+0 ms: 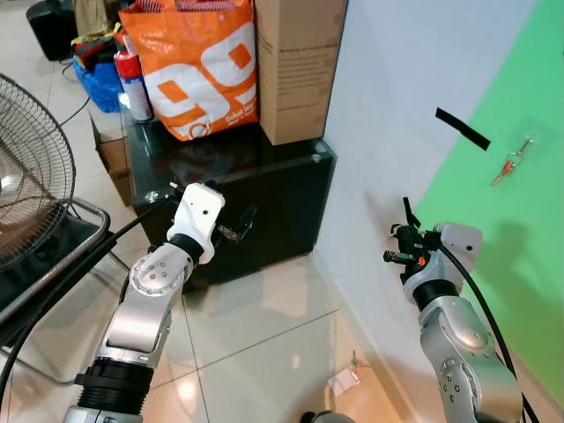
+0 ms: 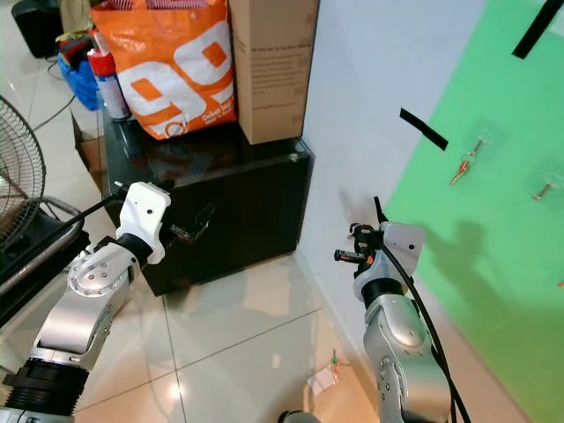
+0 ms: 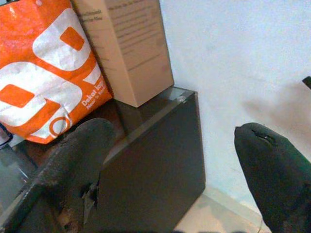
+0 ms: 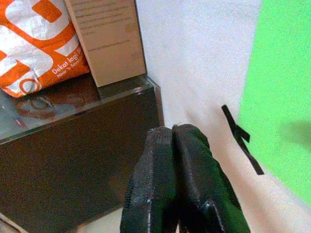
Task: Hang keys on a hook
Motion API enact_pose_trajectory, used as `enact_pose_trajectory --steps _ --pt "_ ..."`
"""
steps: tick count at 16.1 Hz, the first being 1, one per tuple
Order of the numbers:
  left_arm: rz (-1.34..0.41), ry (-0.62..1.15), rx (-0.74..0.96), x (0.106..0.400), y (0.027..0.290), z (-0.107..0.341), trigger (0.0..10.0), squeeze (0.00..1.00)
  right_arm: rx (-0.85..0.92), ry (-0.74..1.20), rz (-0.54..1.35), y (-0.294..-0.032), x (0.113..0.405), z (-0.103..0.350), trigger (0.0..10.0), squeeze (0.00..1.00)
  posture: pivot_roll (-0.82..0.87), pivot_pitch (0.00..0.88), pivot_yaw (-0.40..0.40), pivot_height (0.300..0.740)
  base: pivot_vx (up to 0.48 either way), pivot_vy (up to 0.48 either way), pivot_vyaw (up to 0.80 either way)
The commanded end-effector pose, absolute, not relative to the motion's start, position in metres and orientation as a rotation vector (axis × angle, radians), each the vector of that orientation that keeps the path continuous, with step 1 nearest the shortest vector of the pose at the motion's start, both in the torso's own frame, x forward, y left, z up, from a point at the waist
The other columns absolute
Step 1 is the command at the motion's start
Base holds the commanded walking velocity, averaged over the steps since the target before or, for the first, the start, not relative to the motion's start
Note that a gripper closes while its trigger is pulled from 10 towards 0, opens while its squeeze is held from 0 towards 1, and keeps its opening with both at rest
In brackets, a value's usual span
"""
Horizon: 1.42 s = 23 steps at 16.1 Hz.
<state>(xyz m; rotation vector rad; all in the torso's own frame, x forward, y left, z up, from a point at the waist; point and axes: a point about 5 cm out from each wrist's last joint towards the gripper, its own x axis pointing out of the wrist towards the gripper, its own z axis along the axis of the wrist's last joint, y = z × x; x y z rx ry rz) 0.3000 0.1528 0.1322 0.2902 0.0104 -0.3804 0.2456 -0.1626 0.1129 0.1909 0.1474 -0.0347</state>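
Right gripper [image 4: 172, 141] is being held clenched and empty beside the green wall [image 1: 520, 264]; keys [image 1: 514, 162] are already hanging there, so they risk being knocked off.

Bare floor [image 1: 264, 344] lies open between both arms. A black cabinet [image 1: 264, 211] blocks the left, stacked with bag [image 1: 198, 66] and box [image 1: 295, 66]; the wall [image 1: 397, 132] ahead has keys and black tape on it.

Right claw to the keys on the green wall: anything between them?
Bare wall only: white, then green. A black tape strip sits above that line. Right claw is shut; keys hang on the wall, left eye view.
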Motion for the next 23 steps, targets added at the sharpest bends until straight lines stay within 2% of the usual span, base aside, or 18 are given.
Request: enact_pose_trajectory --steps 1,5,15,23 --pt "-0.376 0.011 0.284 0.301 0.153 0.132 10.0 0.0 0.183 0.133 -0.047 -0.165 0.246 0.116 10.0 0.0 -0.06 0.0 -0.017 0.74 0.0 0.0 -0.8" --pt "-0.384 0.011 0.287 0.303 0.153 0.132 10.0 0.0 0.189 0.131 -0.056 -0.164 0.246 0.116 10.0 0.0 -0.07 0.0 -0.006 0.74 0.0 0.408 -0.8" --pt "-0.426 -0.004 0.298 0.305 0.151 0.134 10.0 0.01 0.189 0.105 -0.057 -0.162 0.25 0.121 10.0 0.0 -0.07 0.0 0.0 0.74 0.0 0.0 -0.8" --pt "-0.446 -0.001 0.274 0.301 0.147 0.132 10.0 0.02 0.176 0.059 -0.005 -0.157 0.255 0.131 10.0 0.0 -0.06 0.0 -0.011 0.74 0.348 0.0 0.0"
